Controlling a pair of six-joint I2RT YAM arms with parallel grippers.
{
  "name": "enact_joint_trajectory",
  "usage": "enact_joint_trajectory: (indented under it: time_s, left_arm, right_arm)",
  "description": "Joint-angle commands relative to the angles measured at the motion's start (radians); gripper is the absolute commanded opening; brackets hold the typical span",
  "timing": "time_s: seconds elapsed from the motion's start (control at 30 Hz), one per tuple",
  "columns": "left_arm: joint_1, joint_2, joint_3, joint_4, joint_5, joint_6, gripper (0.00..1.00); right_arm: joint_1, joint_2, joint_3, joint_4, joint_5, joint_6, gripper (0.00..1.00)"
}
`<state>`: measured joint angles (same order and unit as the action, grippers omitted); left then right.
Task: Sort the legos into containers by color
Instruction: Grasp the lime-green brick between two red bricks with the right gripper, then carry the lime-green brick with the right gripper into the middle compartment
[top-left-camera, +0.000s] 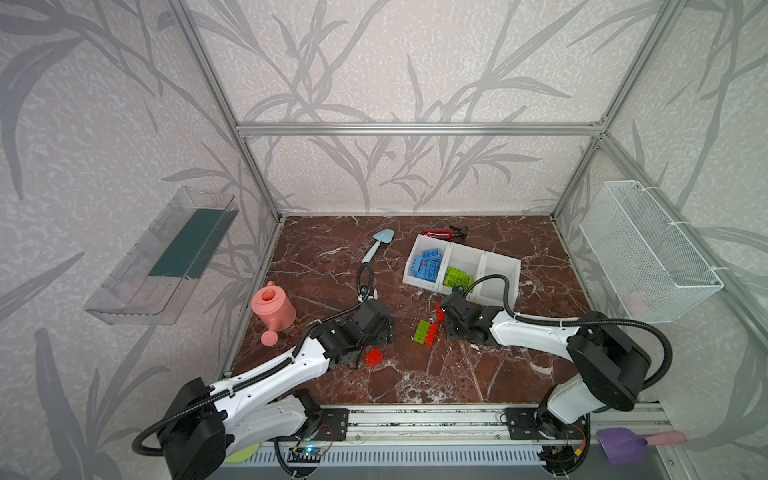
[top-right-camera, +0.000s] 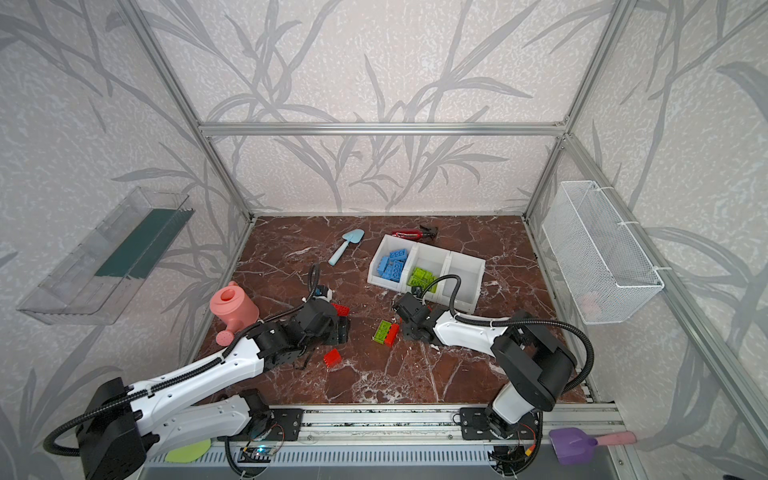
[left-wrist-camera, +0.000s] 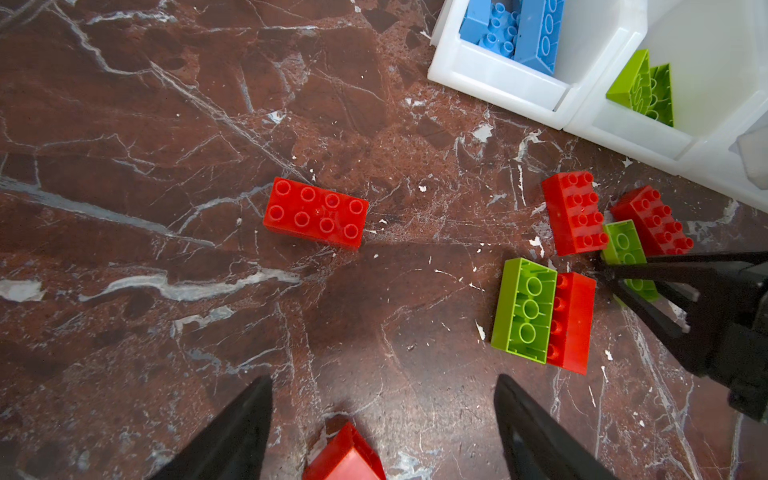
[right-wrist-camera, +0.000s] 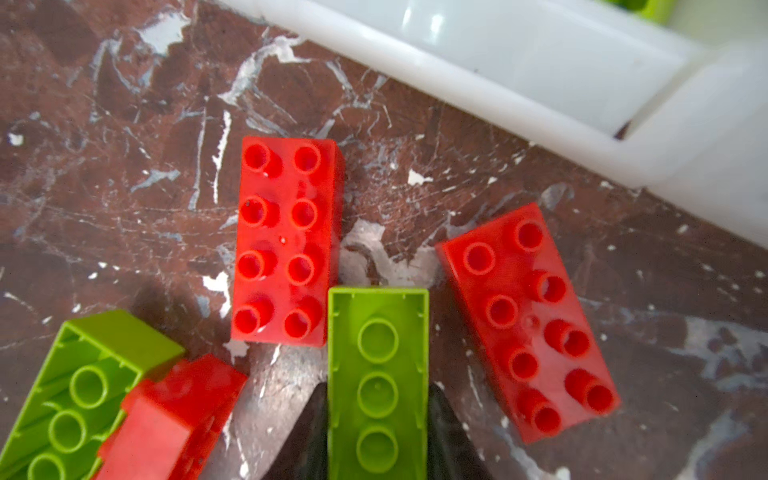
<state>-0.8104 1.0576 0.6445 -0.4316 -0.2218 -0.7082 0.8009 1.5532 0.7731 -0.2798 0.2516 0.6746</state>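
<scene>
Right claw (right-wrist-camera: 378, 399) clamped across the long sides of an upturned lime green brick (right-wrist-camera: 377, 345) on the bench (top-left-camera: 332, 257), flanked by red bricks (right-wrist-camera: 286, 241), presumably bound for the green-holding middle bin (top-left-camera: 467, 255); left claw (left-wrist-camera: 382, 382) spread open over a stray red brick (left-wrist-camera: 345, 453).

Bright, even light fills the booth, and soft shadows lie on the marble tabletop (top-left-camera: 415, 374). Both top views stay straight at their edges. The right wrist view is soft, with glare on the white bins (right-wrist-camera: 540, 83).

Left gripper (left-wrist-camera: 383, 380) wide, raised; right gripper (right-wrist-camera: 378, 386) tight around green lego (right-wrist-camera: 378, 340).
</scene>
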Motion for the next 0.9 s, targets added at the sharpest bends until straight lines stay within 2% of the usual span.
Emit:
enact_joint_trajectory:
  time_s: [0.0, 0.17, 0.4, 0.6, 0.87]
  left_arm:
    - [-0.004, -0.04, -0.019, 0.008, -0.011, -0.006, 0.84]
    - [-0.004, -0.054, -0.007, -0.027, -0.02, 0.009, 0.88]
    - [-0.004, -0.018, 0.002, -0.045, -0.027, 0.017, 0.94]
    - [-0.014, 0.055, 0.032, -0.025, -0.014, 0.025, 0.95]
    - [-0.069, 0.178, 0.067, 0.019, -0.012, 0.041, 0.94]
  right_arm:
    - [-0.002, -0.086, 0.025, -0.072, 0.006, -0.027, 0.19]
    - [-0.015, -0.209, 0.03, -0.088, 0.033, -0.084, 0.18]
    - [-0.173, -0.275, 0.144, -0.159, -0.065, -0.185, 0.18]
    - [-0.324, -0.171, 0.238, -0.123, -0.194, -0.212, 0.18]
    - [-0.391, 0.021, 0.358, -0.082, -0.222, -0.218, 0.18]
